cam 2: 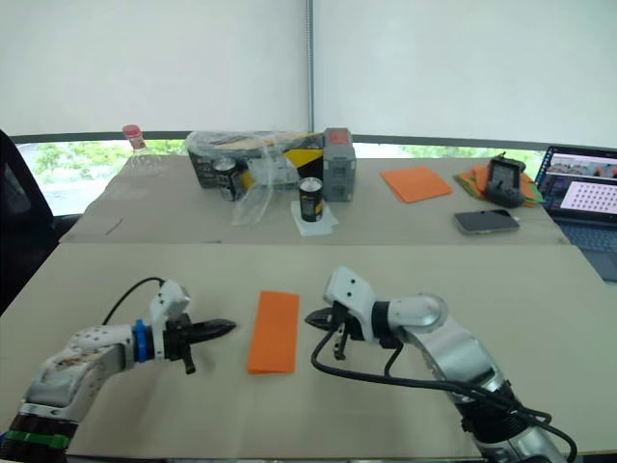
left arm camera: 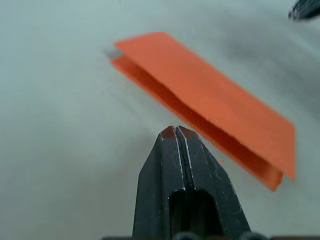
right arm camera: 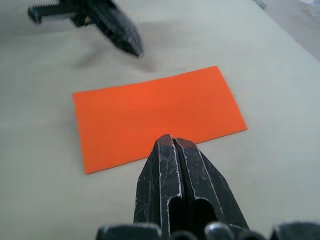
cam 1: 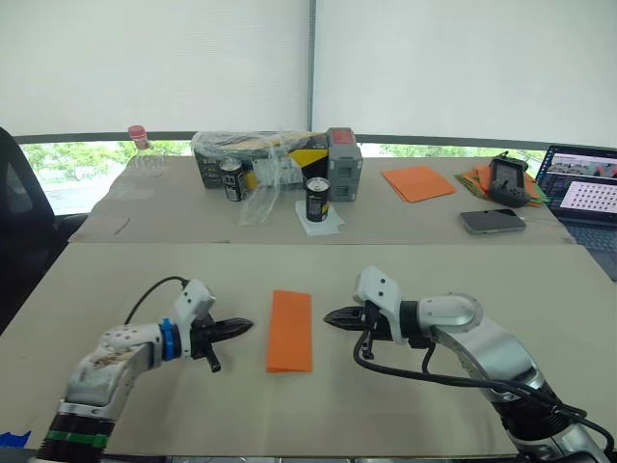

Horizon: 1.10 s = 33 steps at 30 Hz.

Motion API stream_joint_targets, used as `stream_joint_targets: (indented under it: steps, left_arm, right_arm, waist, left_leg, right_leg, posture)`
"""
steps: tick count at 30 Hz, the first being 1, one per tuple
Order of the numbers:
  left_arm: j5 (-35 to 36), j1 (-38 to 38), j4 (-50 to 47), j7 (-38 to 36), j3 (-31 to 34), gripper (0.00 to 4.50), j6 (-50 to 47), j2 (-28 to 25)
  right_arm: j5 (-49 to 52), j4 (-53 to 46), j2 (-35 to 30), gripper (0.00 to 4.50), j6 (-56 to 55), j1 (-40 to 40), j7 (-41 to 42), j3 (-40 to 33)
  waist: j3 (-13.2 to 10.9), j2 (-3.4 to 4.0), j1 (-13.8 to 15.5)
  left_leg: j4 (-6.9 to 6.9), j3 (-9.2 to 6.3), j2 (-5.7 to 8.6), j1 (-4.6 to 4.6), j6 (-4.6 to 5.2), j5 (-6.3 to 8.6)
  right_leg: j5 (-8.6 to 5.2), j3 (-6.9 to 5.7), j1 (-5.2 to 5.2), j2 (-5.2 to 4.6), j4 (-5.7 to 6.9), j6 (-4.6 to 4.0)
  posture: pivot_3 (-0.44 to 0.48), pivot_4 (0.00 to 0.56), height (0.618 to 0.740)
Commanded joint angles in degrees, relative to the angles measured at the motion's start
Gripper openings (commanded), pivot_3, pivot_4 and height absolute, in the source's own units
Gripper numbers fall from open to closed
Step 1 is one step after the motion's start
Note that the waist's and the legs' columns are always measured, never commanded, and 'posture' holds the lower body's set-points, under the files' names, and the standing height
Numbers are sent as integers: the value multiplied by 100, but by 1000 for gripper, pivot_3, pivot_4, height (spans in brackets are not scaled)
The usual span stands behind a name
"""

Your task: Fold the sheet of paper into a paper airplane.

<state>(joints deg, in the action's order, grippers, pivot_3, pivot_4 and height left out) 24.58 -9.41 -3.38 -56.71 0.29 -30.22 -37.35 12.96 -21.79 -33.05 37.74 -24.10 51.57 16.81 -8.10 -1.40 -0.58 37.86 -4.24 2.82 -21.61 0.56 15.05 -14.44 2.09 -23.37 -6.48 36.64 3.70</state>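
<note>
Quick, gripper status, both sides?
Left gripper: closed, empty, beside the sheet of paper.
Right gripper: closed, empty, on the paper's other side.

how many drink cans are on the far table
2: one can stands in front of the plastic-wrapped box; the other can stands to its right on a white square. More may be hidden behind the wrap.

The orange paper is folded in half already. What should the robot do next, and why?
Probably open the left gripper and slide it toward the sheet of paper. The open edges of the fold face that side, and both it and the right gripper are shut, pointing at the paper without touching, so nothing can be lifted yet.
</note>
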Motion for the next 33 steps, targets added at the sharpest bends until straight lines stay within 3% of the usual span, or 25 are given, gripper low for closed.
stream_joint_targets:
  steps: [1, 6, 18, 27, 33]
  left_arm:
    - [-67, -172, 33, -44, -126, 0, 249, 136]
    - [2, -327, 167, -116, -197, 0, 298, 368]
    - [-85, -677, 235, -282, -728, 0, 245, 814]
    - [-706, -970, 791, -280, -1431, 0, 532, 1114]
    - [-795, -1455, 999, -203, -1499, 0, 372, 1411]
  right_arm:
    - [-29, -51, -44, 21, 57, -45, -107, -42]
    - [-39, -41, -102, 21, 121, 37, -201, -71]
    - [-127, -174, -216, 21, 444, 283, -604, -135]
    - [73, -733, -206, 21, 882, 49, -854, -376]
    - [-155, -725, -363, 21, 1391, 327, -1167, -163]
  waist:
    - [-1, -1, -6]
    - [1, -3, -12]
    - [1, -4, -15]
    - [1, -3, -12]
    - [1, -4, 99]
  left_leg:
    - [1, 0, 0, -9, 0, 0]
    - [9, 1, 5, -65, -14, -10]
    - [14, 1, 12, -66, -14, -11]
    - [19, 1, 15, -62, -13, -11]
    - [47, -6, 24, -67, -8, -9]
  right_leg:
    - [0, 1, -8, -1, 0, 0]
    - [3, 6, -81, -1, 35, -3]
    - [3, 5, -77, 0, 36, -3]
    - [3, 5, -70, 0, 38, -3]
    - [3, -1, -60, -3, 39, -2]
  posture:
    - [0, 150, 739]
    - [0, 150, 739]
    - [0, 150, 739]
    - [0, 150, 739]
    - [0, 150, 739]
